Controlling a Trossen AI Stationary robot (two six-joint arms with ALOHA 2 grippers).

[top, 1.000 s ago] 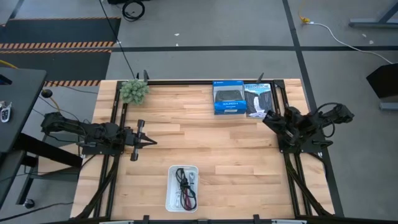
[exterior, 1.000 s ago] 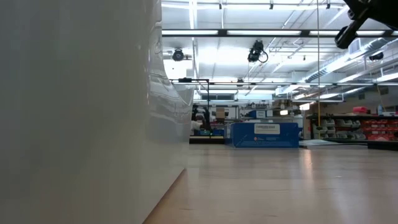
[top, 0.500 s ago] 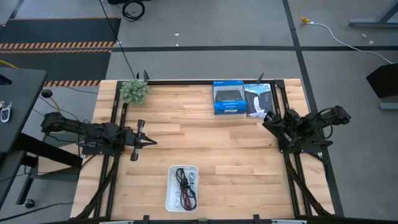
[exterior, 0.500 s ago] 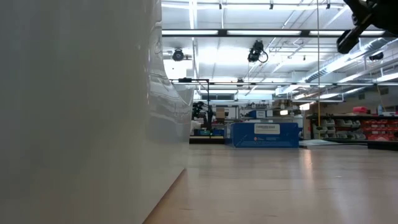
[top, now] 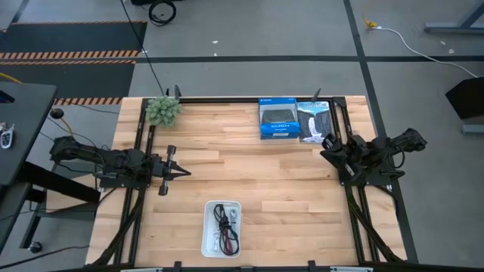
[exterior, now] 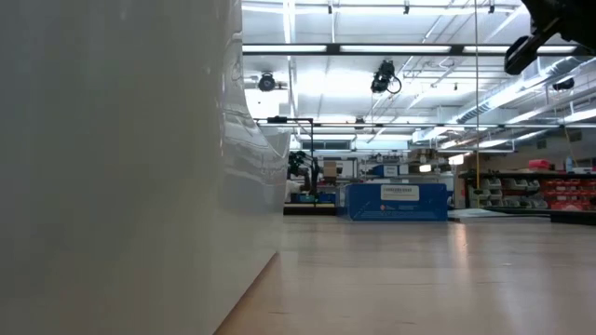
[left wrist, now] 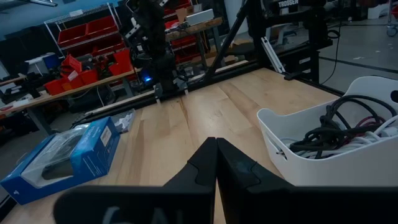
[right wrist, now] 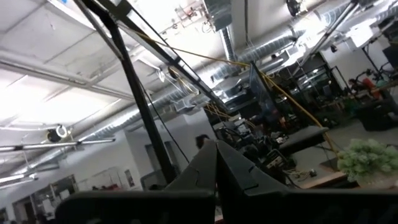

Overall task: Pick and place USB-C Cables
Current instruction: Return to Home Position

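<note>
The cables (top: 224, 225) lie tangled inside the white rectangular tray (top: 207, 229) near the table's near edge; black and dark red loops show, also in the left wrist view (left wrist: 339, 127). My left gripper (top: 184, 173) rests shut at the table's left side, pointing right, well apart from the tray (left wrist: 311, 158). My right gripper (top: 326, 141) is shut at the right edge, raised and tilted upward, near the blue box. The tray's white wall (exterior: 121, 167) fills the low view's left.
A blue product box and a flat booklet lie at the far edge, right of centre. A green fuzzy plant (top: 162, 110) sits at the far left corner. Bare wood lies between the grippers and around the tray. Black frame rails run along both table sides.
My right gripper has barely shifted; the left arm and the tray of cables kept still.
</note>
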